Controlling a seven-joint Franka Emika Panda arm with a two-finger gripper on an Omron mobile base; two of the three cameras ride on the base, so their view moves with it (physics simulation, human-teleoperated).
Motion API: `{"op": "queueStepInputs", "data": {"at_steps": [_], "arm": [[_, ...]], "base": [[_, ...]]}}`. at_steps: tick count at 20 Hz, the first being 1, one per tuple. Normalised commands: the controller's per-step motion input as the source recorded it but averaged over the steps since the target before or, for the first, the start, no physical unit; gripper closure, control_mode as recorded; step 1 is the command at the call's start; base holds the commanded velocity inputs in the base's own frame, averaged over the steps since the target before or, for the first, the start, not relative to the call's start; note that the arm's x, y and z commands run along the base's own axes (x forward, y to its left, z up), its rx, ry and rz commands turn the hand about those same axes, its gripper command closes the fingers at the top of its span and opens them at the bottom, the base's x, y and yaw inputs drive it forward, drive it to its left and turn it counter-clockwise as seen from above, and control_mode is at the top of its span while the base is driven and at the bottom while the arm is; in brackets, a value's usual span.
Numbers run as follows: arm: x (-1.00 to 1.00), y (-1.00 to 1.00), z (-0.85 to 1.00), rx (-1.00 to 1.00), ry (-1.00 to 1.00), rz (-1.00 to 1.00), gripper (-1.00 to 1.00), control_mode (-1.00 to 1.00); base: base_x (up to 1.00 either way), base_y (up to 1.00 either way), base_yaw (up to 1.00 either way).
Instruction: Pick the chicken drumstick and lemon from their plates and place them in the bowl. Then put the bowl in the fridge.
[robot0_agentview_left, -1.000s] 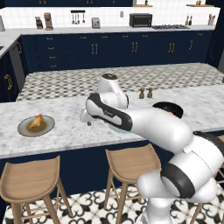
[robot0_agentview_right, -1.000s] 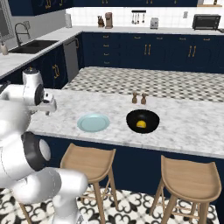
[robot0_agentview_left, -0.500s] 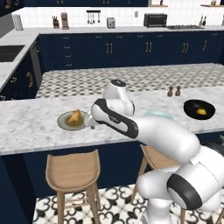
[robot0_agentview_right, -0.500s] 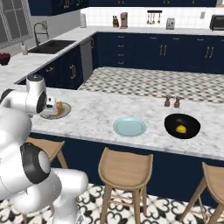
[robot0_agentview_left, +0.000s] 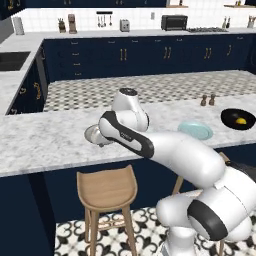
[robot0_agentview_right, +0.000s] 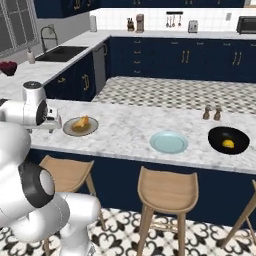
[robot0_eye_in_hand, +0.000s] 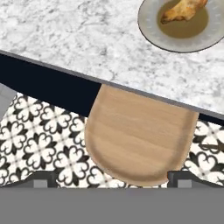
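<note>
Marble table (robot0_agentview_right: 130, 132): grey plate (robot0_eye_in_hand: 151, 30) with chicken drumstick (robot0_eye_in_hand: 183, 9), upper right of hand view. Tool (robot0_eye_in_hand: 112, 177) spread wide, empty; centre above drumstick before descending.

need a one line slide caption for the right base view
Chicken drumstick waits on its grey plate, light blue plate sits bare, lemon already in the black bowl.

1. Even, bright rendered light is falling from above; no glare is showing.
2. The white marble tabletop (robot0_agentview_right: 125, 132) is carrying only faint, soft shadows.
3. Edges are staying straight, though textures are looking slightly soft and pixelated.
</note>
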Motion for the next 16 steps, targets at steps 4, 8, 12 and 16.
{"op": "queueStepInputs", "data": {"at_steps": [4, 8, 12, 16], "arm": [[0.0, 0.0, 0.0, 0.0, 0.0, 0.0, -1.0, 1.0], [0.41, 0.09, 0.0, -0.01, 0.03, -0.12, -1.0, -1.0], [1.0, 0.03, -0.01, -0.04, 0.12, -0.14, -1.0, -1.0], [1.0, 0.0, -0.16, -0.05, 0.14, -0.1, -1.0, -1.0]], "base": [[0.83, 0.31, -0.21], [0.34, 0.24, -0.13], [0.0, 0.0, 0.0], [0.0, 0.0, 0.0]]}}
